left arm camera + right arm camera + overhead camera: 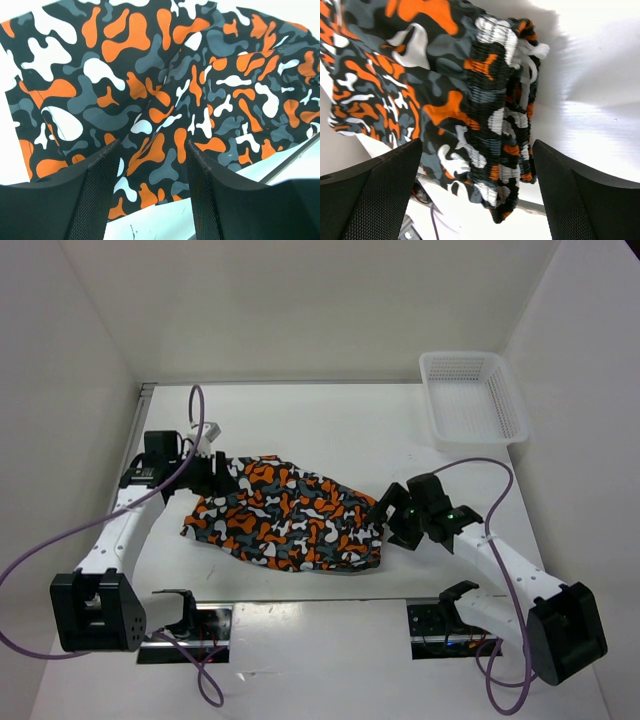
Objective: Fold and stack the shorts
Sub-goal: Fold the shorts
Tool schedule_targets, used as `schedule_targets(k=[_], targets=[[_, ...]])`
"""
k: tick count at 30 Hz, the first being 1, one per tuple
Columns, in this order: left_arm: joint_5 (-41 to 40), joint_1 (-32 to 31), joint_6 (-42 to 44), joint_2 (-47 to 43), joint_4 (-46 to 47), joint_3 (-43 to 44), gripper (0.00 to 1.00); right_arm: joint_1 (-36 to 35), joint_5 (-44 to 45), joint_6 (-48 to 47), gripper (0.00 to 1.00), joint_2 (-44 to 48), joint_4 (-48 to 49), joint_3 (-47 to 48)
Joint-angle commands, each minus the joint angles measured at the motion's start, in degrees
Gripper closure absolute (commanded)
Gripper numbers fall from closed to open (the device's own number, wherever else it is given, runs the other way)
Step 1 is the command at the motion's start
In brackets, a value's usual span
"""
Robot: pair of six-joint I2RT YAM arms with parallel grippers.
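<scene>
Shorts [290,515] lie flat, long axis L-R, waistband toward right pincer [393,520].

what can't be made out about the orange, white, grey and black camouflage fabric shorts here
- Top view: layers under the camouflage fabric shorts, hidden by their top surface.
- Top view: whether the left gripper touches them, hidden by its black body.
- Left wrist view: the shorts' outline, cut off at frame edges.
- Right wrist view: leg ends, past the frame.

The orange, white, grey and black camouflage shorts [290,518] lie rumpled, waistband bunched rightward.
</scene>
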State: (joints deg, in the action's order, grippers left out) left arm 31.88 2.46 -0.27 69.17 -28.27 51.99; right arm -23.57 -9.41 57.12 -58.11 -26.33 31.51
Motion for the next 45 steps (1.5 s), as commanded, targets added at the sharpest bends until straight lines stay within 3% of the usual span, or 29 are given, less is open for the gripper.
schedule_targets(k=[1, 8, 11, 12, 13, 16, 30, 31, 32, 33, 34, 36, 45], targets=[[2.2, -0.2, 0.3, -1.8, -0.7, 3.6, 0.38, 0.4, 2.6, -0.1, 0.04, 2.6, -1.4, 2.9], [2.8, -0.2, 0.3, -1.8, -0.6, 1.5, 0.36, 0.4, 3.7, -0.1, 0.03, 3.1, -3.0, 3.5], [4.0, -0.2, 0.3, -1.8, -0.6, 1.5, 0.51, 0.4, 3.7, -0.1, 0.02, 3.9, -3.0, 3.5], [4.0, -0.2, 0.3, -1.3, -0.6, 1.5, 0.59, 0.4, 3.7, -0.1, 0.02, 4.7, -3.0, 3.0], [4.0, -0.2, 0.3, -1.3, -1.3, 2.1, 0.76, 0.4, 3.7, -0.1, 0.02, 4.7, -3.0, 2.9], [4.6, -0.2, 0.3, -1.3, -2.3, 3.3, 0.98, 0.4, 3.7, -0.1, 0.02, 4.7, -2.5, 2.9], [4.6, 0.4, 0.3, -8.9, -9.5, 4.1, 1.0, 0.4, 3.7, -0.1, 0.01, 4.7, -2.5, 3.5], [3.6, 0.9, 0.3, -8.9, -10.0, 5.1, 0.98, 0.4, 3.7, -0.1, 0.01, 4.7, -2.5, 3.5], [2.9, 0.9, 0.3, -9.5, -10.0, 5.8, 0.6, 0.4, 3.7, -0.6, 0.01, 4.7, -2.5, 3.5], [2.2, 0.9, 0.3, -9.5, -10.7, 7.0, 0.35, 0.4, 3.7, -0.6, 0.01, 4.1, -2.5, 3.5], [2.2, 0.9, 0.3, -9.5, -10.7, 7.6, 0.22, 0.4, 3.7, -0.6, 0.01, 4.1, -2.5, 3.5], [2.2, 0.9, 0.3, -7.8, -9.8, 9.5, 0.08, 0.4, 3.7, -1.1, 0.01, 3.6, -2.5, 4.0], [2.8, 0.9, 0.3, 2.3, -4.5, 14.4, 0.04, 0.4, 4.4, -1.8, 0.01, 9.1, -3.0, 4.4]])
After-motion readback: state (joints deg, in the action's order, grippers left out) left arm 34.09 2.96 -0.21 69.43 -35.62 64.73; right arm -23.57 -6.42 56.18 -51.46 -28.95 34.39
